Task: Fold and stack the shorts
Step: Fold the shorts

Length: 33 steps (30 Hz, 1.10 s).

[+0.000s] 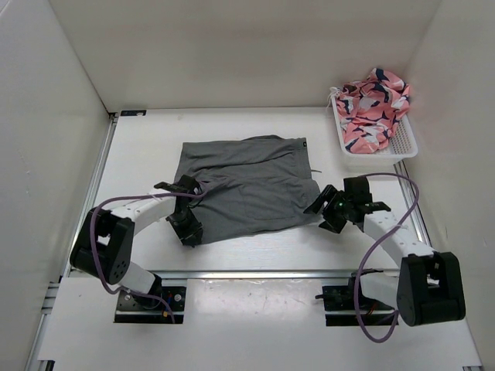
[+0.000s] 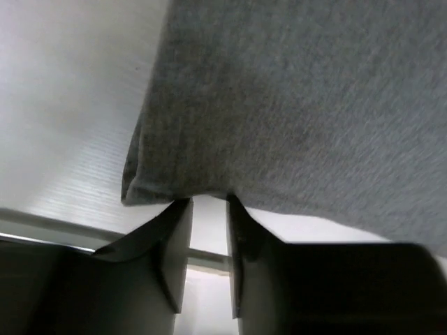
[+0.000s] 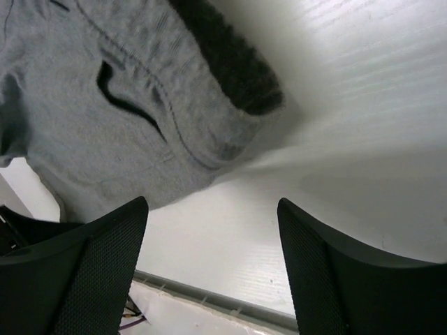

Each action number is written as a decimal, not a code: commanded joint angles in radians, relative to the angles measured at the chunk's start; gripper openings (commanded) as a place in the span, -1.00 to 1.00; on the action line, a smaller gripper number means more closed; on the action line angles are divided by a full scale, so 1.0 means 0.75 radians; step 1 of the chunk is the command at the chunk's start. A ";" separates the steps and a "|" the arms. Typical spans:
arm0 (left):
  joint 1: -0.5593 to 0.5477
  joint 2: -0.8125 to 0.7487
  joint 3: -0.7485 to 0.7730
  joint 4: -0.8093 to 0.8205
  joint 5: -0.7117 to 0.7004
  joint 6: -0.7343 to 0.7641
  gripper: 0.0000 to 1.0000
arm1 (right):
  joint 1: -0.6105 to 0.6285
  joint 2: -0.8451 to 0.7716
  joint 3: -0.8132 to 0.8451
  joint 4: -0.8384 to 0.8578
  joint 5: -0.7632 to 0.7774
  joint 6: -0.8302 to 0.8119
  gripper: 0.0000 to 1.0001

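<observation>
Bolted at the near edge, the two arms reach inward over the table [image 1: 232,251]. On the left, the left gripper [image 2: 208,202] meets the near-left corner of the shorts [image 1: 247,182]. Its jaws are drawn almost together with the hem right at their tips, but I cannot tell whether cloth is actually caught between them. The shorts lie spread flat mid-table. Just beside their near-right corner hovers the right gripper [image 3: 213,272], jaws spread wide and holding nothing. At far right, a white basket [image 1: 371,158] holds pink patterned cloth [image 1: 375,104].

This looks like the start of the first fold — taking hold of the near corners. Next, the right gripper likely needs to settle onto its corner and pinch it, so both arms can carry that edge over together.
</observation>
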<state>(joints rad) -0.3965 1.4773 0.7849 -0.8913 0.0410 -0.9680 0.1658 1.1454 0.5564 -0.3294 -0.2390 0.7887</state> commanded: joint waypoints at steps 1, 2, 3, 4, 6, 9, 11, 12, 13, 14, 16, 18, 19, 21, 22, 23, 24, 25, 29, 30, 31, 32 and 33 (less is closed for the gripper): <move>-0.017 0.000 0.005 0.057 -0.050 -0.031 -0.32 | 0.000 0.066 -0.016 0.171 -0.023 0.049 0.55; -0.017 0.000 0.005 0.057 -0.051 -0.031 -0.49 | 0.000 0.088 -0.016 0.210 -0.023 0.049 0.48; -0.017 0.000 0.005 0.057 -0.051 -0.031 -0.79 | 0.000 0.135 -0.016 0.228 -0.003 0.035 0.46; -0.017 0.000 0.005 0.057 -0.051 -0.031 -0.79 | -0.012 0.160 0.000 0.241 0.016 0.034 0.42; -0.017 -0.014 0.005 0.057 -0.051 -0.031 -0.79 | -0.012 0.233 0.013 0.288 0.036 0.002 0.30; -0.005 -0.067 0.005 0.041 -0.065 -0.031 -0.79 | -0.012 0.318 0.070 0.304 0.067 -0.033 -0.10; -0.005 -0.112 0.019 0.023 -0.085 -0.045 -0.79 | -0.012 0.330 0.070 0.286 0.083 -0.047 -0.52; 0.011 -0.129 0.019 0.002 -0.102 -0.057 -0.79 | -0.012 0.330 0.070 0.270 0.083 -0.047 -0.90; 0.011 -0.145 0.019 -0.012 -0.102 -0.057 -0.79 | -0.012 0.330 0.070 0.257 0.083 -0.047 -1.00; 0.023 -0.180 0.005 -0.012 -0.114 -0.069 -0.79 | -0.012 0.298 0.048 0.257 0.096 -0.062 -1.00; 0.036 -0.209 -0.014 -0.024 -0.114 -0.082 -0.79 | -0.012 0.257 0.021 0.245 0.096 -0.076 -1.00; 0.036 -0.227 -0.026 -0.024 -0.102 -0.082 -0.61 | -0.012 0.244 -0.007 0.233 0.096 -0.076 -1.00; 0.036 -0.227 -0.026 -0.024 -0.102 -0.082 -0.34 | -0.012 0.232 -0.008 0.233 0.096 -0.088 -1.00; 0.036 -0.227 -0.026 -0.024 -0.102 -0.082 0.37 | -0.012 0.232 -0.022 0.233 0.096 -0.088 -1.00; 0.022 -0.227 -0.026 -0.024 -0.102 -0.096 0.84 | -0.012 0.232 -0.022 0.233 0.096 -0.088 -1.00; 0.021 -0.227 -0.026 -0.024 -0.102 -0.096 0.94 | -0.012 0.232 -0.022 0.233 0.084 -0.088 -1.00; 0.005 -0.227 -0.026 -0.024 -0.102 -0.110 0.94 | -0.012 0.232 -0.022 0.233 0.083 -0.088 -1.00; -0.007 -0.227 -0.026 -0.024 -0.102 -0.125 0.92 | -0.012 0.232 -0.022 0.233 0.083 -0.088 -1.00; -0.007 -0.162 -0.077 0.008 -0.102 -0.137 0.66 | -0.012 0.244 -0.008 0.233 0.083 -0.088 -1.00; -0.019 -0.137 -0.077 0.024 -0.102 -0.137 0.60 | -0.012 0.244 0.005 0.233 0.083 -0.088 -1.00; -0.019 -0.137 -0.095 0.039 -0.090 -0.137 0.54 | -0.012 0.244 0.005 0.220 0.083 -0.088 -1.00; -0.019 -0.119 -0.112 0.065 -0.089 -0.151 0.49 | -0.012 0.244 0.005 0.220 0.083 -0.088 -1.00; -0.019 -0.119 -0.112 0.080 -0.089 -0.151 0.38 | -0.012 0.244 0.005 0.220 0.083 -0.088 -1.00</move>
<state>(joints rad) -0.4038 1.3827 0.7189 -0.8772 -0.0189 -1.0653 0.1627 1.3376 0.5495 -0.1551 -0.1844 0.7437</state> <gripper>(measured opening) 0.720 0.090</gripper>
